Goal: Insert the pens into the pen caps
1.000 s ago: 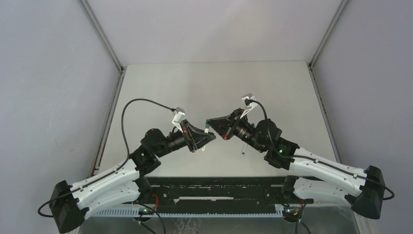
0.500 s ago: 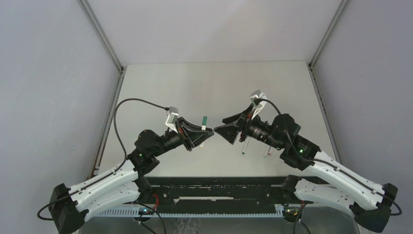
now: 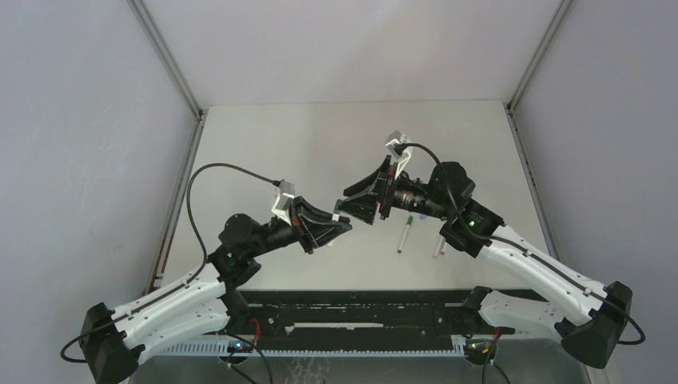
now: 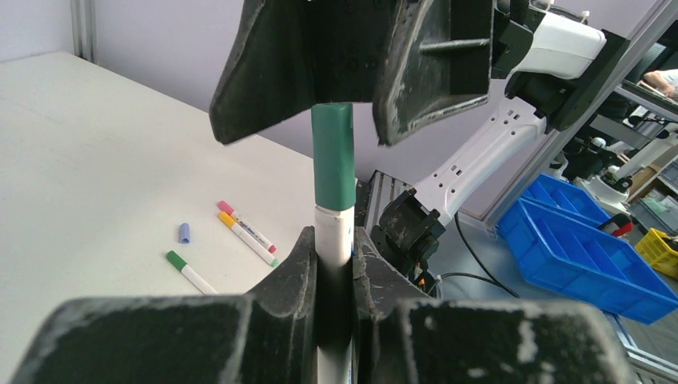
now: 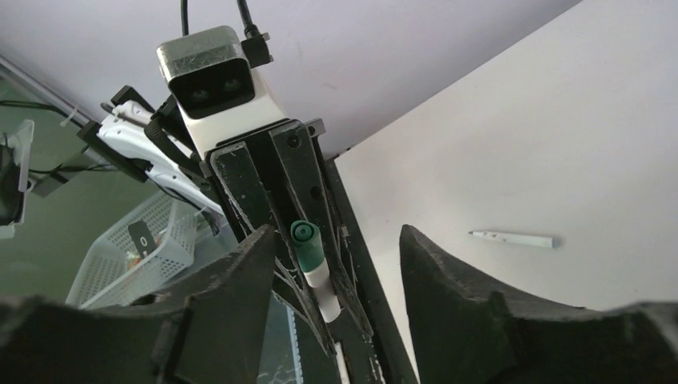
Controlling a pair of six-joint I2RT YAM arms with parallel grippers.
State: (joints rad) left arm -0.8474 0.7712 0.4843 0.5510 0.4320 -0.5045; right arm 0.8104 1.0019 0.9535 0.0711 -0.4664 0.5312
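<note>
green cap [image 4: 333, 156]: solid dark green;
held pen [image 4: 333, 228]: plain white barrel under the green cap;
left gripper [image 4: 334, 256]: black, flecked with pale scuffs;
right gripper [image 5: 336, 240]: black, greyish scuffing;
table [image 4: 88, 152]: plain off-white, unpatterned;
blue cap [image 4: 185, 233]: pale blue, left of the green cap;
green-ended pen [image 4: 190, 273]: white barrel, green end;
pink-ended pen [image 4: 240, 222]: white barrel, pink end;
orange-ended pen [image 4: 254, 245]: white barrel, orange end;
blue bins [image 4: 576, 256]: bright blue, right of the green cap;
yellow bin [image 4: 660, 248]: yellow, right of the green cap
</note>
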